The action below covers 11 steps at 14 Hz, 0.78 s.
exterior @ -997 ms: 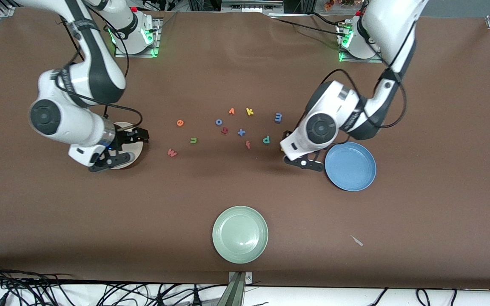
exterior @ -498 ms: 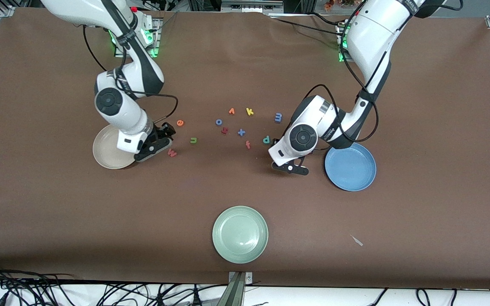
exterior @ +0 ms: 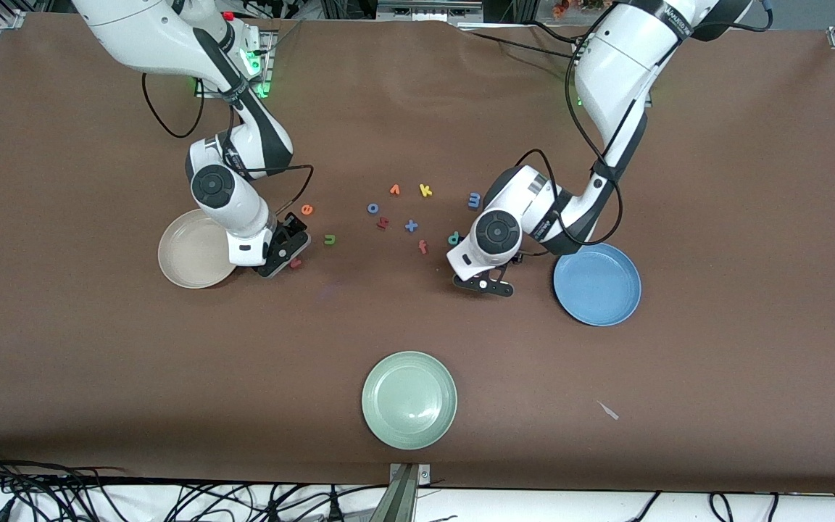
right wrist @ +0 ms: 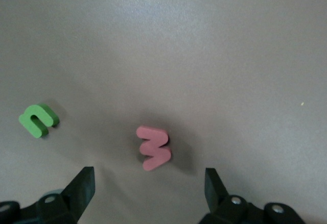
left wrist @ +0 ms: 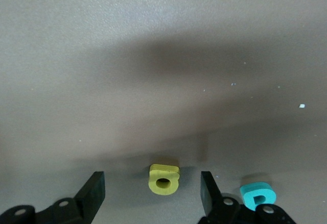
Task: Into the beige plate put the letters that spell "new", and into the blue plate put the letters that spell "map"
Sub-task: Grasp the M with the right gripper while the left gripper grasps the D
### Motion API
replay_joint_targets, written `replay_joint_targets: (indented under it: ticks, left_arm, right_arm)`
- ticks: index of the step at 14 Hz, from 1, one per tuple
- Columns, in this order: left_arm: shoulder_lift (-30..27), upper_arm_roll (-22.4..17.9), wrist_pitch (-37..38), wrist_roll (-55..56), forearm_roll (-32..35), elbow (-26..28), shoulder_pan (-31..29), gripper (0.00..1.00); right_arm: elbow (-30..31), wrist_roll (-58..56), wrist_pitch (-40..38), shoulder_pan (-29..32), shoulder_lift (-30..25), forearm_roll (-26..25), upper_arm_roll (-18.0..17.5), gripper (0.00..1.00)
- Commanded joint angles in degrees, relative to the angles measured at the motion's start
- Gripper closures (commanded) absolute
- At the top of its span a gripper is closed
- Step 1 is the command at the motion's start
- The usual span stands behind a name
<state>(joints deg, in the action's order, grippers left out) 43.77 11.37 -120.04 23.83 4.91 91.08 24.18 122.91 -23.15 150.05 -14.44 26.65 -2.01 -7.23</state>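
Grippers hang low over scattered foam letters; the right gripper (right wrist: 148,188), fingers spread, straddles the pinkish-red "w" (right wrist: 154,147) just beside the beige plate (exterior: 185,254), with the green "n" (right wrist: 39,120) nearby; the left gripper (left wrist: 151,193), fingers likewise apart, brackets the yellow "a" (left wrist: 163,179), the teal "p" (left wrist: 258,195) just outside one finger; the blue plate (exterior: 606,290) lies near, toward the left arm's end; both plates hold no letters.
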Motion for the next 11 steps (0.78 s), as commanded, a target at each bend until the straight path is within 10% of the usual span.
replay_joint_targets:
  ticks: [1, 5, 9, 11]
  left_arm:
    - [0.18, -0.48, -0.46, 0.52, 2.12, -0.12, 0.69, 0.28]
    - [0.71, -0.39, -0.37, 0.43, 2.12, -0.12, 0.69, 0.51]
    - [-0.08, -0.56, 0.94, 0.86, 2.12, -0.29, 0.87, 0.97]
    - [-1.92, -0.91, 6.28, 0.60, 2.12, -1.60, 0.34, 1.00]
  right_arm:
    - [-4.07, -1.28, 0.33, -0.06, 3.57, -0.80, -0.07, 0.12]
    - [-4.52, -4.35, 0.24, 0.02, 3.94, -0.80, -0.07, 0.37]
    - [-4.52, -6.55, 0.15, -0.06, 3.94, -0.80, -0.07, 0.76]
    - [-4.61, -8.04, 0.15, 0.02, 3.94, -0.80, -0.07, 0.94]
